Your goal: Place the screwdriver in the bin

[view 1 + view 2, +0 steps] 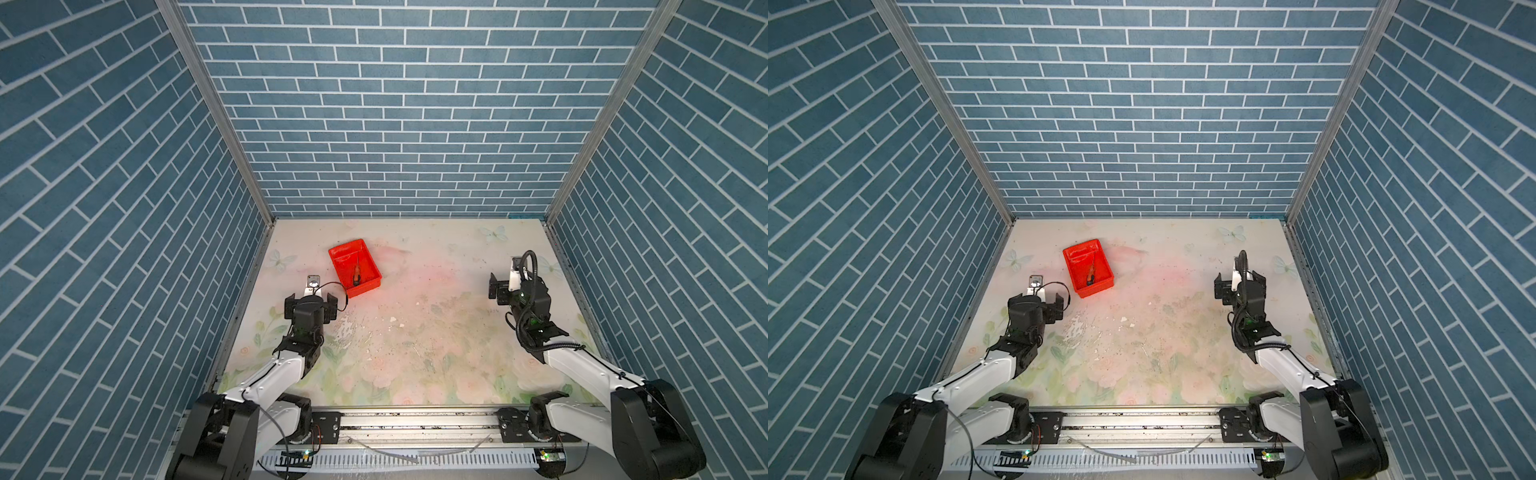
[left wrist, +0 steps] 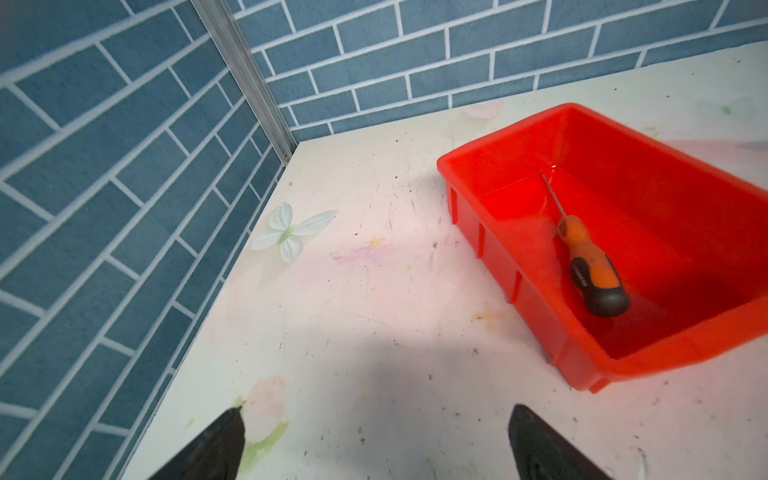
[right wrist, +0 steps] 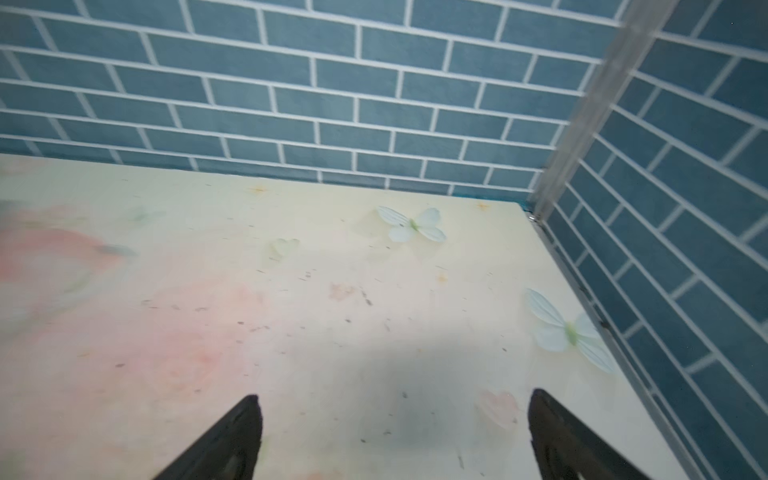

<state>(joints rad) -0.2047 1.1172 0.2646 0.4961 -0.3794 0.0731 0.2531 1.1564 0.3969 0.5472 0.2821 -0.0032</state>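
As the small orange-handled screwdriver (image 2: 590, 266) lay inside the shallow red plastic bin (image 2: 685, 199), our left gripper (image 2: 376, 411) and right gripper (image 3: 395, 397) stood spread, empty.

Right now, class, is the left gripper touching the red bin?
Apart. The left wrist view shows a strip of bare table between the open left gripper and the bin, whose near corner lies clear of both fingertips.
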